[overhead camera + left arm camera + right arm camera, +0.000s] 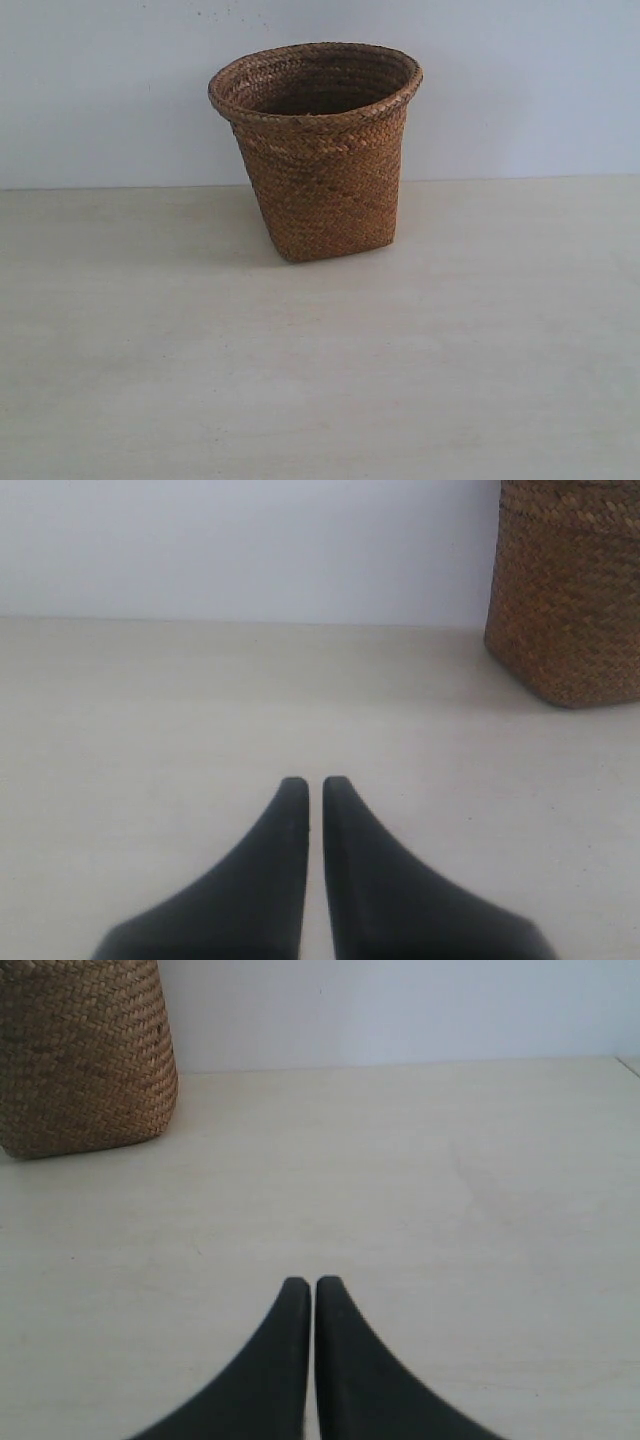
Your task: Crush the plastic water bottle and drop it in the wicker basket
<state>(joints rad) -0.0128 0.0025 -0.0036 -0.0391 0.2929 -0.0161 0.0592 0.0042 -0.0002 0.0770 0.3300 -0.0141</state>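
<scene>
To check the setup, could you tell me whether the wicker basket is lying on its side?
No, the wicker basket stands upright on the table, its open rim facing up.

1. Your basket [320, 170] is orange-brown, woven in a tight plaited pattern, and darker inside the rim.
2. Your bench [320, 380] is pale cream with faint streaks.
3. The wall [100, 90] is plain bluish white.
4. Your left pincer [315, 782] and right pincer [312, 1283] are matte black.
</scene>
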